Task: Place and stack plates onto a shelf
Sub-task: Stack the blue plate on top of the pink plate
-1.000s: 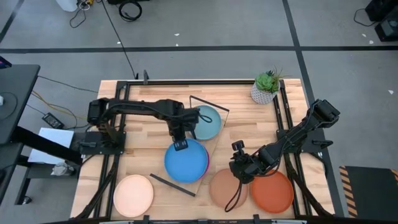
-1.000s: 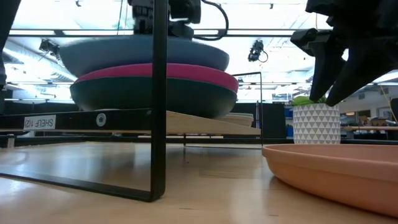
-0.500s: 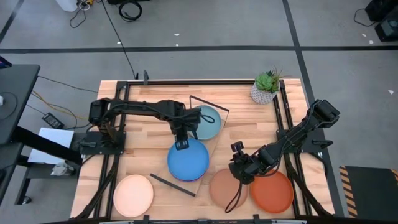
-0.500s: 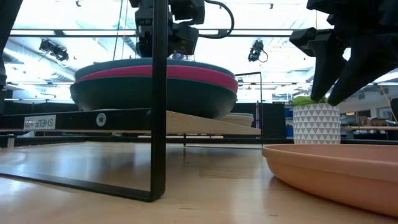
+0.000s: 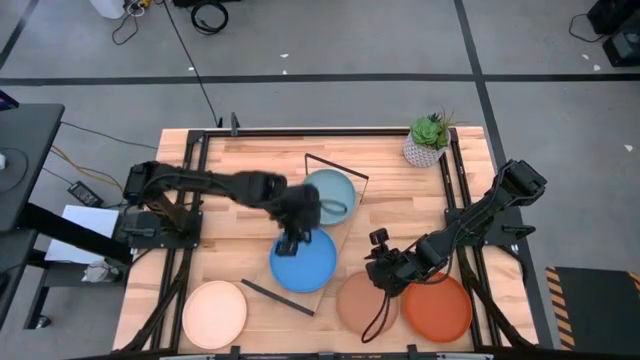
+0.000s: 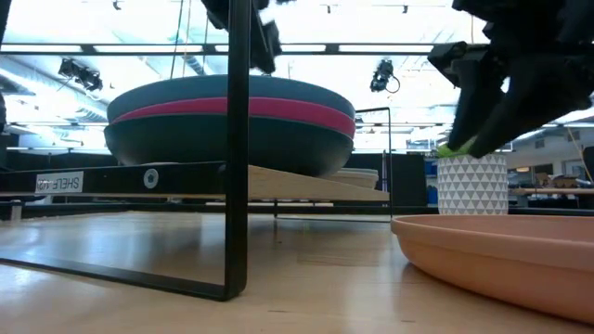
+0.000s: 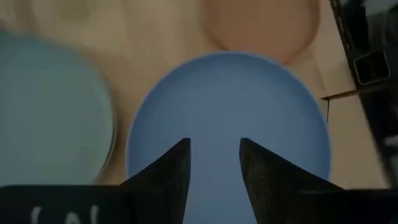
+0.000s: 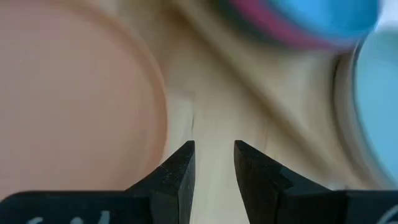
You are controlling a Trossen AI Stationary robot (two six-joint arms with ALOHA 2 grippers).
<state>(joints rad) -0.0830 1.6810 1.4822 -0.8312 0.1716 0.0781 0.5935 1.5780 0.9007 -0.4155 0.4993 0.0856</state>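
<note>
The bright blue plate (image 5: 305,262) lies on top of a magenta plate (image 6: 232,108) and a dark teal plate (image 6: 232,139), stacked on the shelf (image 6: 297,183), a light-wood board with black wire frames (image 5: 338,172). A light blue plate (image 5: 333,196) rests on the shelf's far part. My left gripper (image 7: 213,152) hovers open above the blue plate's far-left rim (image 5: 288,243) and touches nothing. My right gripper (image 8: 213,155) is open over bare table between the tan plate (image 5: 362,302) and the shelf. The orange-red plate (image 5: 438,307) and pale cream plate (image 5: 214,313) lie flat on the table.
A potted green plant (image 5: 428,140) stands at the table's far right corner. The shelf's near wire frame (image 5: 278,298) lies between the cream plate and the stack. Black rails (image 5: 455,190) run along both table sides.
My left gripper has opened and let go of the blue plate, then risen away from it. The plate, held a little above the magenta plate and tilted a second ago, now lies level on the stack.
</note>
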